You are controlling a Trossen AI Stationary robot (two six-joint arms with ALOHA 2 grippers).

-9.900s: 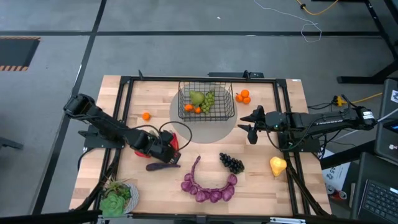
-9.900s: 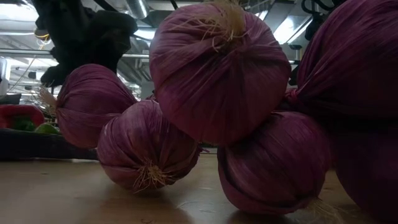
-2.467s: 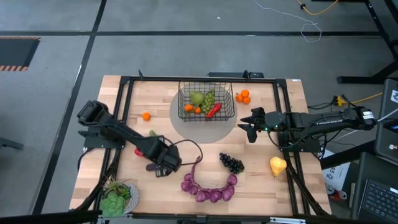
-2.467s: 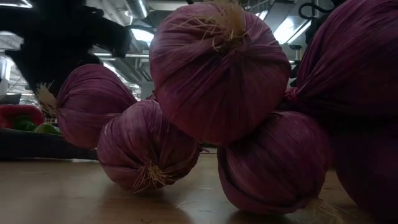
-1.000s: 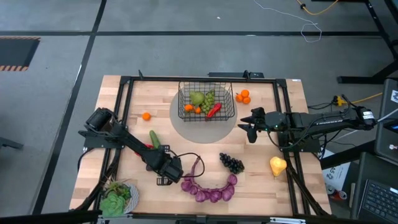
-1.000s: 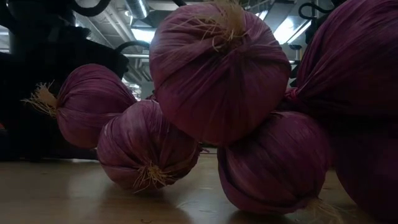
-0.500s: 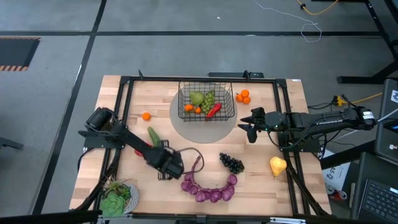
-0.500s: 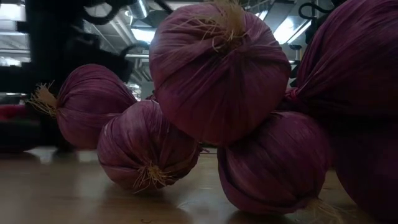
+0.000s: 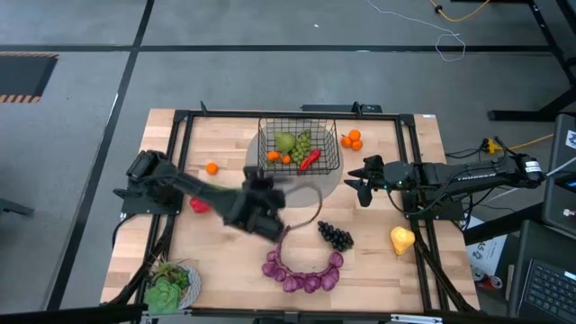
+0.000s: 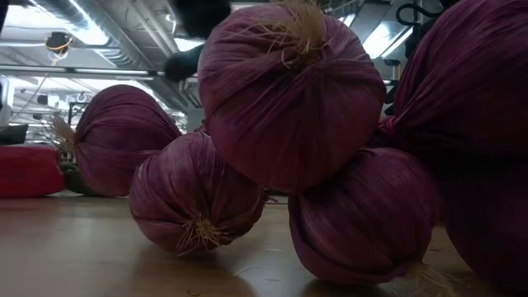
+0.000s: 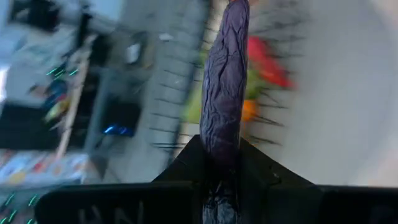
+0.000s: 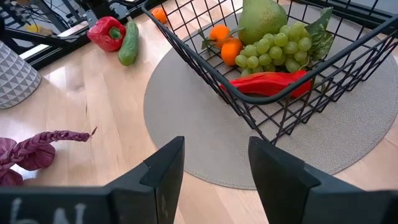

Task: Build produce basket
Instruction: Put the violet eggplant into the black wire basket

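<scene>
Far left on the bench (image 9: 189, 270), a potted green succulent (image 9: 167, 288) sits at the near corner. A red pepper (image 12: 107, 33) and cucumber (image 12: 128, 43) lie side by side, an orange (image 9: 211, 167) just beyond them. The left gripper (image 11: 222, 163) is raised between these and the basket (image 9: 328, 160), fingers pinching the stem end of an aubergine (image 11: 226, 81). We judge the aubergine light, stiff and wrinkly-skinned, so a hold nearer its middle would swing less. The basket, on a round grey mat (image 12: 186, 118), already holds a green pear (image 12: 261, 18), green grapes (image 12: 273, 46), oranges and a red pepper. The purple onion string (image 9: 301, 270) lies near the front edge. The right gripper (image 12: 211, 162) waits beside the basket, fingers slightly apart, holding nothing. Dark grapes (image 9: 336, 236) and a yellow pear (image 9: 401, 239) remain at right.
</scene>
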